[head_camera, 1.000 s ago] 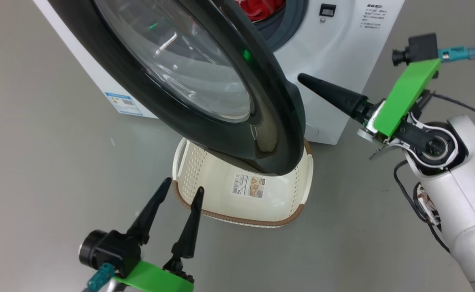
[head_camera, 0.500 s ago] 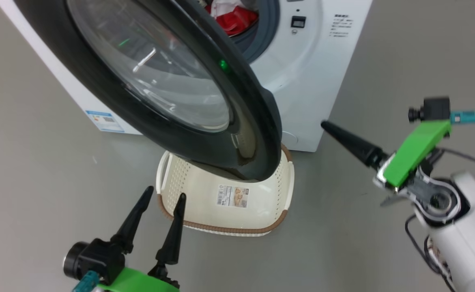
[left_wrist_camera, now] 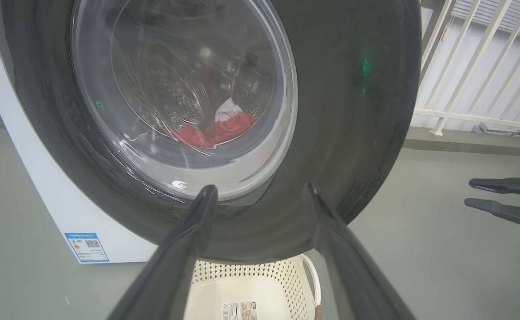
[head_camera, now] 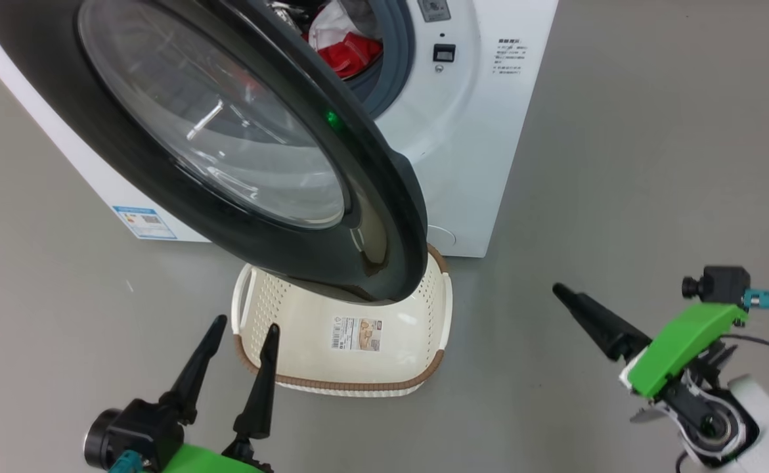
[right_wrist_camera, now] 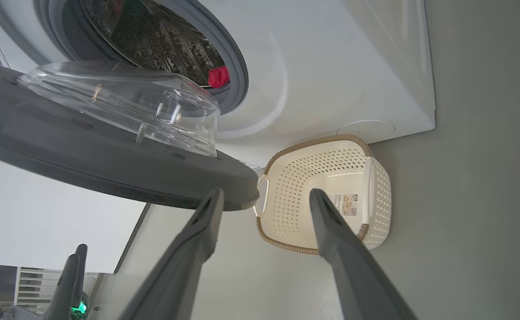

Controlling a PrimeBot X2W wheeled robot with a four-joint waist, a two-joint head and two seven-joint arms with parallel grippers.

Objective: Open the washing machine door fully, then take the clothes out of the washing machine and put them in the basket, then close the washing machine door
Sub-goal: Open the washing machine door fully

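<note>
While raised above the grey floor (head_camera: 62, 295), held the left pincer (head_camera: 246, 323) parted and empty, fingers pointing toward the washing machine door (head_camera: 226, 151). Found that door swung out, its black rim hiding the far end of the basket (head_camera: 351, 384) on the floor below. Saw the clothes (head_camera: 351, 56) red inside the washing machine (head_camera: 483, 131). Held the right pincer (right_wrist_camera: 264, 192) parted too, gripping nothing, well apart at far right.
</note>
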